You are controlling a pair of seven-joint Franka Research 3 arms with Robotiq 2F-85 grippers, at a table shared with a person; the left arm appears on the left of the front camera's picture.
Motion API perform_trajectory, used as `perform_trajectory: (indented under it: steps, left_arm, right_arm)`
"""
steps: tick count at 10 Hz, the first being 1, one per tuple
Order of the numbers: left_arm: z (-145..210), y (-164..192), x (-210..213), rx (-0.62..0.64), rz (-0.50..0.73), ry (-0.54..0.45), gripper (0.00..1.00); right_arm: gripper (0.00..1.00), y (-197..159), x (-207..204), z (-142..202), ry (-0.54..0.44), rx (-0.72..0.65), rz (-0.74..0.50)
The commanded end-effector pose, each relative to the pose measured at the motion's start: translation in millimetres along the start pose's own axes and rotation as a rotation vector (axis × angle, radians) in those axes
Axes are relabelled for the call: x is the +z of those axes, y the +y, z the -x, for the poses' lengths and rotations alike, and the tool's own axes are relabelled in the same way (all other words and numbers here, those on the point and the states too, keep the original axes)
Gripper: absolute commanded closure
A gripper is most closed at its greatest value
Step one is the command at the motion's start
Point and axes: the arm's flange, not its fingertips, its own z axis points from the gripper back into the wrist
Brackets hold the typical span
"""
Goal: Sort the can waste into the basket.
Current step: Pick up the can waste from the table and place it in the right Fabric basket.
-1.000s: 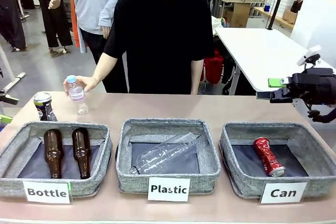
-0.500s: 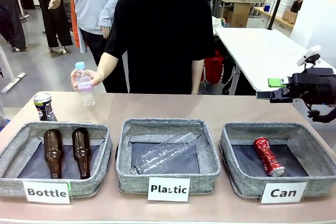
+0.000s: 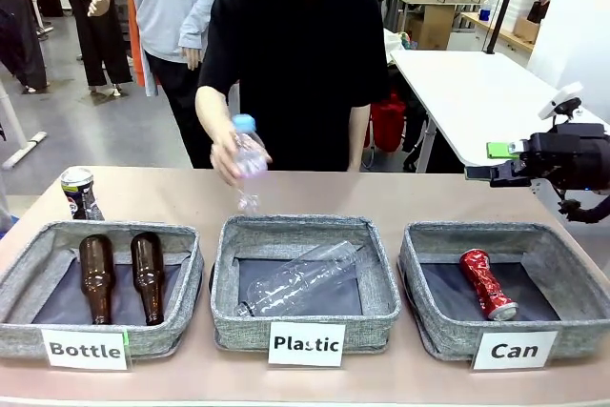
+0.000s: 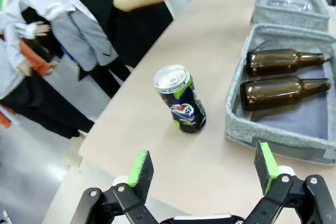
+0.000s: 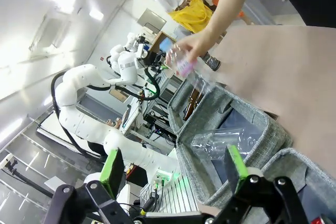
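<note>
A red dented can (image 3: 488,283) lies inside the grey basket labelled "Can" (image 3: 437,329) at the right. A dark can with a silver top and yellow-green marks (image 3: 81,193) stands upright on the table at the far left, behind the "Bottle" basket. In the left wrist view that dark can (image 4: 180,99) stands just ahead of my left gripper (image 4: 203,162), which is open and holds nothing. My right gripper (image 3: 486,163) hovers open above the table's far right, behind the Can basket. In its own view the right gripper (image 5: 174,165) holds nothing between its fingers.
The person's hand holds a small clear plastic bottle (image 3: 246,154) over the table behind the "Plastic" basket (image 3: 229,321), which holds a large clear bottle (image 3: 300,278). The "Bottle" basket (image 3: 19,335) holds two brown glass bottles (image 3: 147,274).
The person's hand has carried the small plastic bottle from the far left to the middle, behind the Plastic basket. My right gripper and both cans stay where they were.
</note>
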Motion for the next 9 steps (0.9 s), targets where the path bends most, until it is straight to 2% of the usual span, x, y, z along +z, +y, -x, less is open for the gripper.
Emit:
perform_trajectory:
  steps: [1,5,9]
  left_arm:
    - [3.2,16.1,-34.0,0.018,0.042,0.035,0.0]
    - [5.3,32.2,-85.9,0.065,0.06,0.065,0.0]
    - [1.1,46.1,-104.6,0.113,0.028,0.082,0.0]
  right_arm:
    - [0.0,2.2,1.7,0.1,0.004,0.02,-0.01]
    - [0.0,2.2,1.7,0.1,0.004,0.02,-0.01]
    - [0.0,2.2,1.7,0.1,0.004,0.02,-0.01]
